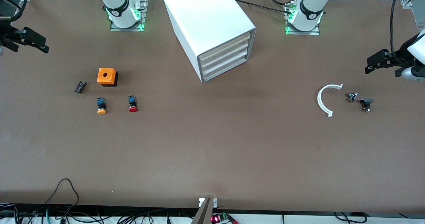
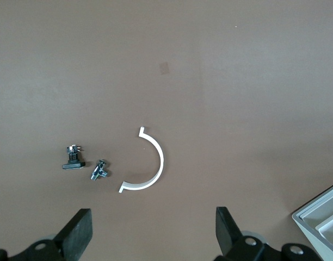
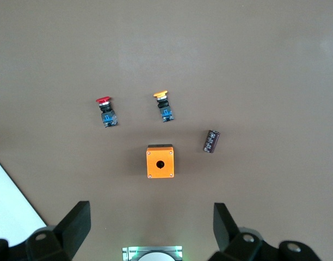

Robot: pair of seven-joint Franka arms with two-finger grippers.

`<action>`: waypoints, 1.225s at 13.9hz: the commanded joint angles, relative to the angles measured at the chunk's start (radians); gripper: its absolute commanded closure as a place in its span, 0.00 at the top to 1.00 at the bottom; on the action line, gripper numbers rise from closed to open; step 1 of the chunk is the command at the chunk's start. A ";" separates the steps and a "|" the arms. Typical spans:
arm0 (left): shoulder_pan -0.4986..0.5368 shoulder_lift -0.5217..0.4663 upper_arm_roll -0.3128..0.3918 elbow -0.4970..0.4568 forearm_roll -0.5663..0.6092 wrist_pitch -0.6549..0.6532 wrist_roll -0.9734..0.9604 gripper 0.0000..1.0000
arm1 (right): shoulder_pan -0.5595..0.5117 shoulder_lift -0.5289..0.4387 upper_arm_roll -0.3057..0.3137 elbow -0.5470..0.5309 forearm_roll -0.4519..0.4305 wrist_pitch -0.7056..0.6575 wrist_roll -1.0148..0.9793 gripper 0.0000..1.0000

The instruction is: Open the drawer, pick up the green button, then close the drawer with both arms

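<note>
With both the left gripper [image 1: 368, 65] and right gripper [image 1: 46, 48] hanging open-fingered well apart from the cabinet [image 1: 210, 28], we risk pulling an upper drawer instead of the shut bottom drawer [image 1: 227, 68], where the unseen green button presumably lies.

The bench [image 1: 212, 151] is a plain matte brown. The cabinet [image 1: 206, 21] is white, its four drawer fronts cream in a grey frame. The box [image 1: 107, 76] is orange on top with a black base. One push button [image 1: 101, 106] has an orange cap, another [image 1: 132, 104] a red cap; both bodies are black and blue. The curved clip [image 1: 323, 99] is white. Both pincers, left pincer [image 2: 153, 234] and right pincer [image 3: 153, 231], are black.
</note>
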 commanded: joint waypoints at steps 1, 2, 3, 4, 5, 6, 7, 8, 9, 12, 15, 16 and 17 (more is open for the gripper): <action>0.003 0.012 -0.003 0.026 0.037 -0.025 0.022 1.00 | 0.002 -0.009 0.000 0.003 0.019 -0.010 0.007 1.00; 0.000 0.017 -0.003 0.042 0.037 -0.029 0.014 1.00 | 0.002 -0.009 0.002 0.001 0.019 -0.015 0.010 1.00; 0.002 0.024 -0.003 0.048 0.037 -0.028 0.017 1.00 | 0.002 -0.006 0.002 0.003 0.019 -0.024 0.018 1.00; 0.002 0.026 -0.003 0.050 0.037 -0.028 0.014 1.00 | 0.002 -0.006 0.000 0.003 0.019 -0.022 0.021 1.00; 0.002 0.026 -0.003 0.050 0.037 -0.028 0.014 1.00 | 0.002 -0.006 0.000 0.009 0.017 -0.016 0.022 1.00; 0.002 0.028 -0.003 0.050 0.037 -0.028 0.014 1.00 | 0.002 -0.004 0.000 0.017 0.017 -0.018 0.022 1.00; 0.002 0.028 -0.003 0.050 0.037 -0.028 0.014 1.00 | 0.002 -0.004 0.000 0.021 0.016 -0.021 0.022 1.00; 0.002 0.029 -0.003 0.050 0.037 -0.028 0.014 1.00 | 0.002 -0.004 0.000 0.021 0.016 -0.013 0.024 1.00; 0.002 0.028 -0.003 0.050 0.036 -0.029 0.014 1.00 | 0.002 -0.004 0.000 0.024 0.016 -0.010 0.024 1.00; 0.000 0.025 -0.012 0.053 0.028 -0.031 0.013 1.00 | 0.002 -0.004 0.002 0.028 0.017 -0.015 0.025 1.00; -0.001 0.026 -0.018 0.050 0.028 -0.037 0.023 1.00 | 0.002 -0.004 0.002 0.028 0.017 -0.019 0.025 1.00; -0.001 0.037 -0.023 0.046 0.025 -0.036 0.027 1.00 | 0.003 -0.004 0.002 0.028 0.017 -0.021 0.022 1.00; -0.003 0.028 -0.023 0.032 0.011 -0.034 0.030 1.00 | 0.005 -0.004 0.003 0.028 0.017 -0.022 0.021 1.00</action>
